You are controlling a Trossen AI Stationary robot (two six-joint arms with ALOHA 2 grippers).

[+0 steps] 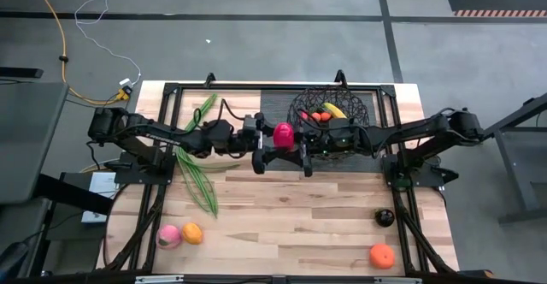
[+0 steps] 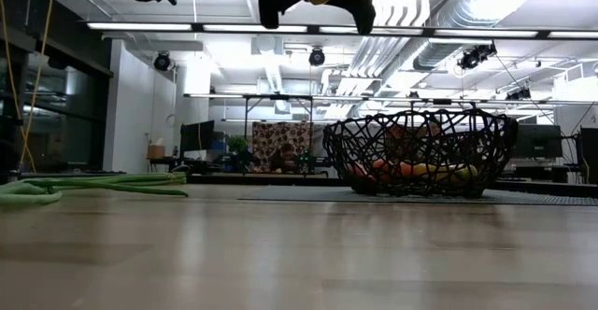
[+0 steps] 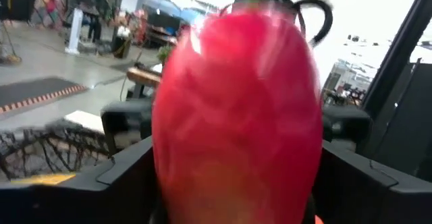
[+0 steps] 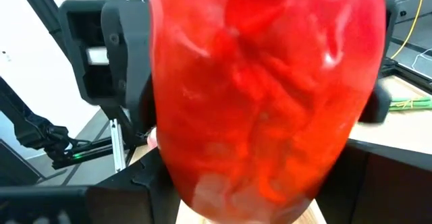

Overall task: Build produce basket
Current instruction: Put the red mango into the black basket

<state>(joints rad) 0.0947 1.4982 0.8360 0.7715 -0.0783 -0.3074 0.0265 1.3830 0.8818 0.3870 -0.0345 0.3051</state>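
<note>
Above the middle of the desk (image 1: 299, 224), held well clear of the wood, we see the red mango (image 1: 283, 134) caught between the two arms, which meet head-on from either side. The left gripper (image 1: 261, 143) comes in from the left and the right gripper (image 1: 306, 143) from the right, both at the fruit. In each wrist view the mango fills the space between that arm's own dark fingers (image 3: 128, 170), so both sets of jaws sit around it; whether the left jaws press on it or merely stand beside it, we cannot tell. The right jaws look closed on the fruit (it bulges over the fingers (image 4: 152, 177) in that arm's view).

The basket (image 1: 329, 113), a black wire bowl, stands just behind and to the right of the mango, at the far edge of the desk, on a dark mat (image 1: 273, 104). Inside it lie a yellow banana (image 1: 334, 109) and small red-orange pieces (image 1: 318, 115).

Long green stalks (image 1: 198, 160) lie on the left part of the desk. At the near left are a pink peach (image 1: 169, 236) touching an orange (image 1: 191, 233); at the near right, a dark plum (image 1: 385, 217) and another orange (image 1: 382, 255).
</note>
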